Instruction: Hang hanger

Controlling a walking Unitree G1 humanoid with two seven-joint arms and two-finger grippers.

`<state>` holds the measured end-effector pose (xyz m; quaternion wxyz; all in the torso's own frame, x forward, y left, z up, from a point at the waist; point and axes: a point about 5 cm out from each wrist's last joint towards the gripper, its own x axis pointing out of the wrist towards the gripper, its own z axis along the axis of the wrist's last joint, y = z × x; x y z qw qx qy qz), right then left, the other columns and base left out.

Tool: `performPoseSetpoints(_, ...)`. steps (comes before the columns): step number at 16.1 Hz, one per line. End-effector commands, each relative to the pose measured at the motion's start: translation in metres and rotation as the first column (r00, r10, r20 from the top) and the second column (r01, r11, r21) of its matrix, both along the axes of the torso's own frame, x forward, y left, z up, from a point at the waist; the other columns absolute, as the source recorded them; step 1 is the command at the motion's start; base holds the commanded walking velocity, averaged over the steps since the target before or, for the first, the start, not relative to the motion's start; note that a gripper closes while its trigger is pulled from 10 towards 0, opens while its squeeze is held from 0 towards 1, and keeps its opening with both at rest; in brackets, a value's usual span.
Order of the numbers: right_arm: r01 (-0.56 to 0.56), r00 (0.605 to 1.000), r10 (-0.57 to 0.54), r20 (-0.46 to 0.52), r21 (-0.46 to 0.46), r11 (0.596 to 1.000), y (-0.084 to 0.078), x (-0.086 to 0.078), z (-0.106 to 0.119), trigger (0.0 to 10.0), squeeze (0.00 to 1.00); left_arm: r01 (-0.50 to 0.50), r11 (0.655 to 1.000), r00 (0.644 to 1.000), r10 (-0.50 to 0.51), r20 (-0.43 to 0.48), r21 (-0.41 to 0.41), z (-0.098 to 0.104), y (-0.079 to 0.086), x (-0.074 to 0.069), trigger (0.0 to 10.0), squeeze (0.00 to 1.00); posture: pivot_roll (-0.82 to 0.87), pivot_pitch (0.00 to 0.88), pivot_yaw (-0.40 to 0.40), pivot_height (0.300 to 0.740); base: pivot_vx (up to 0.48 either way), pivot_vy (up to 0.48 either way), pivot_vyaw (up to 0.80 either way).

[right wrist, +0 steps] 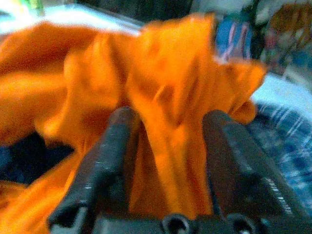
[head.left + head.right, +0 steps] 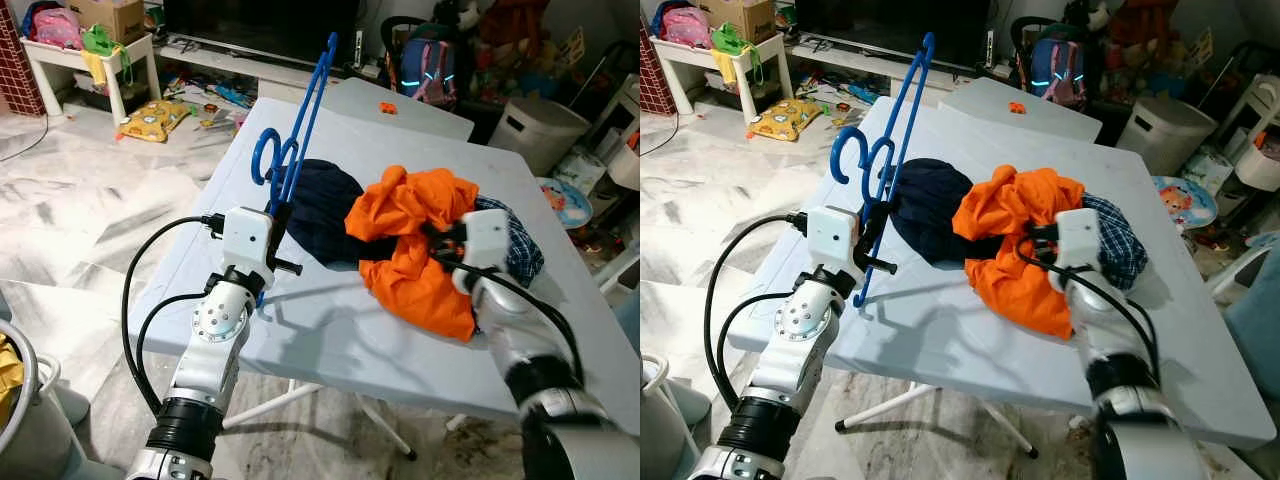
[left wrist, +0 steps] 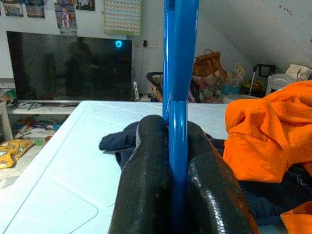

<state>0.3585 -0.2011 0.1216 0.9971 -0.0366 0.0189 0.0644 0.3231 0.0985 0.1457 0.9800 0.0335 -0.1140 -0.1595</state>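
One blue hanger (image 2: 300,130) (clamped) in left pincer (image 3: 178,161).

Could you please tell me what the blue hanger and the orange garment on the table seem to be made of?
The blue hanger, clamped in the left hand, looks like moulded plastic: uniform saturated colour with a glossy sheen along its bar. The crumpled orange garment, which the right hand straddles with its fingers apart, looks like soft matte woven fabric, perhaps cotton: it bunches in loose folds without shine. The exact fibre cannot be told.

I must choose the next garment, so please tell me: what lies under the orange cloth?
Beside and partly under the orange cloth lie a dark navy garment and a blue checked garment. How far they extend underneath is covered.
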Motion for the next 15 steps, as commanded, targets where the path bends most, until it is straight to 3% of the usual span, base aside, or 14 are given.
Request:
performPoseSetpoints(1,0.015,0.998,-0.016,0.063,0.02,1.0,-0.009,-0.001,0.015,10.0,1.0,0.028,0.999,0.996,-0.026,-0.08,0.026,-0.016,-0.005,-0.002,10.0,0.0,0.18,0.0,-0.159,0.74,0.0,0.0,0.0)
performPoseSetpoints(6,0.046,0.971,-0.067,0.229,0.094,0.995,-0.008,-0.039,0.032,10.0,1.0,0.03,0.998,0.996,-0.026,-0.091,0.047,-0.018,-0.006,-0.001,10.0,0.0,0.17,0.0,-0.138,0.74,0.0,0.0,0.0)
performPoseSetpoints(8,0.094,0.946,-0.138,0.294,0.158,0.983,-0.008,-0.058,0.04,10.0,1.0,0.033,0.998,0.996,-0.028,-0.083,0.061,-0.016,-0.006,0.001,10.0,0.0,0.16,0.0,-0.127,0.74,0.0,0.0,0.0)
performPoseSetpoints(11,0.106,0.946,-0.152,0.287,0.17,0.98,-0.006,-0.069,0.04,10.0,1.0,0.021,0.997,0.995,-0.013,-0.101,0.079,-0.019,-0.005,0.002,10.0,0.0,0.16,0.0,-0.121,0.74,0.0,0.0,0.0)
performPoseSetpoints(15,0.133,0.959,-0.182,0.219,0.218,0.967,0.005,-0.086,0.025,10.0,1.0,0.042,0.991,0.995,-0.03,-0.095,0.125,-0.022,-0.01,-0.003,10.0,0.0,0.15,0.0,-0.11,0.74,0.0,0.0,0.0)
